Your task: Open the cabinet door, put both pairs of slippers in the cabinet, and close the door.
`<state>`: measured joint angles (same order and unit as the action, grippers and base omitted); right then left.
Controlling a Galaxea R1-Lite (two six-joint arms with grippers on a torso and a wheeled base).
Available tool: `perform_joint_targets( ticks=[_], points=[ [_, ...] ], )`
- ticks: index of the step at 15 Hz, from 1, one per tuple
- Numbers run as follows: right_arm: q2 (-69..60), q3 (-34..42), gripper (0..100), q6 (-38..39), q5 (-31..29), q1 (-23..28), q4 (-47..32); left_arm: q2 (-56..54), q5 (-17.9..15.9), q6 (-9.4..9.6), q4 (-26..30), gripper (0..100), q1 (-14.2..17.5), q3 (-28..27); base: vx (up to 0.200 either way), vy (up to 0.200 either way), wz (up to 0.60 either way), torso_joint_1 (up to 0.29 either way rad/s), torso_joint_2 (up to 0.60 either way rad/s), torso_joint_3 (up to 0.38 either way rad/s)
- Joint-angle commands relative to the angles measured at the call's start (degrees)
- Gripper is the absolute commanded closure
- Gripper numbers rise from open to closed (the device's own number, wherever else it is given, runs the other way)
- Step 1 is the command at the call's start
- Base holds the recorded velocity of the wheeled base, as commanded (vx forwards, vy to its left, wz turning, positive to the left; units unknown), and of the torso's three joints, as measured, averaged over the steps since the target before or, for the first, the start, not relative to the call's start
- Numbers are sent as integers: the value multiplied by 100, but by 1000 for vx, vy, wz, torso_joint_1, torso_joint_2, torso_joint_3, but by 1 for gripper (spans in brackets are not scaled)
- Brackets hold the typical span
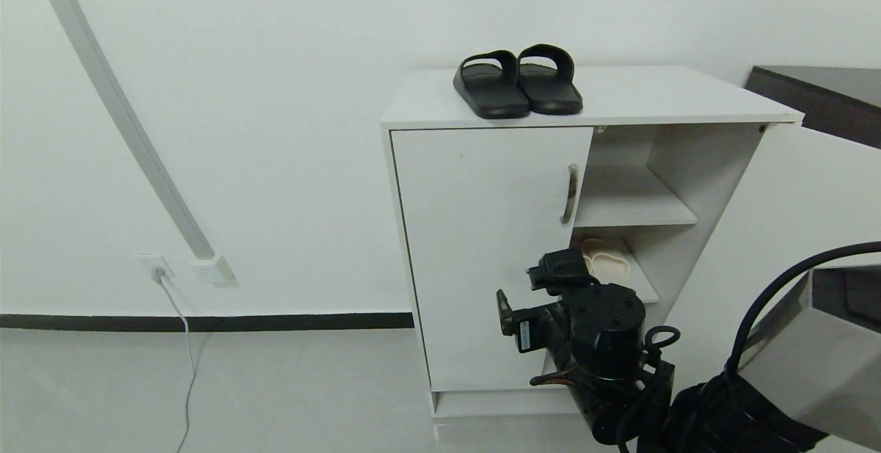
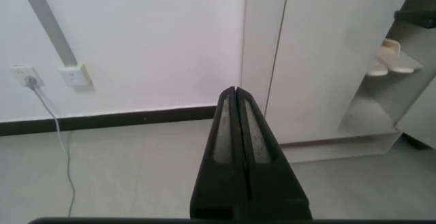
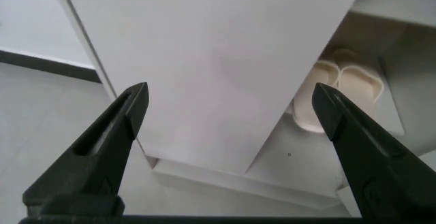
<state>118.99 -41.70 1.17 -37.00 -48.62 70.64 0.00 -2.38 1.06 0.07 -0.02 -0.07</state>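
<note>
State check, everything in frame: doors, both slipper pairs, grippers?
left cabinet door: closed
right cabinet door: open, swung wide
black slippers: side by side on the cabinet top, not inside
beige slippers: inside, on the lower shelf
left gripper: shut, empty
right gripper: open, empty, facing the cabinet front

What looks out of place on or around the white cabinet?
The black rubber slippers sit on top of the white two-door cabinet, not inside with the cream slippers on a lower shelf. The right door hangs open. Nothing looks spilled or damaged.
</note>
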Motion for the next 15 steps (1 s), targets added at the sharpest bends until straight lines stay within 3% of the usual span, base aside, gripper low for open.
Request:
perform_joint_targets(
  ticks=[1,15],
  points=[
    [19,4,0,-3,0,1,2,0,0,-1,1,100,2,-1,0,0,0,139,-471,-325],
    [36,31,0,-3,0,1,11,9,0,-1,1,100,-6,-1,0,0,0,189,-502,-320]
  ],
)
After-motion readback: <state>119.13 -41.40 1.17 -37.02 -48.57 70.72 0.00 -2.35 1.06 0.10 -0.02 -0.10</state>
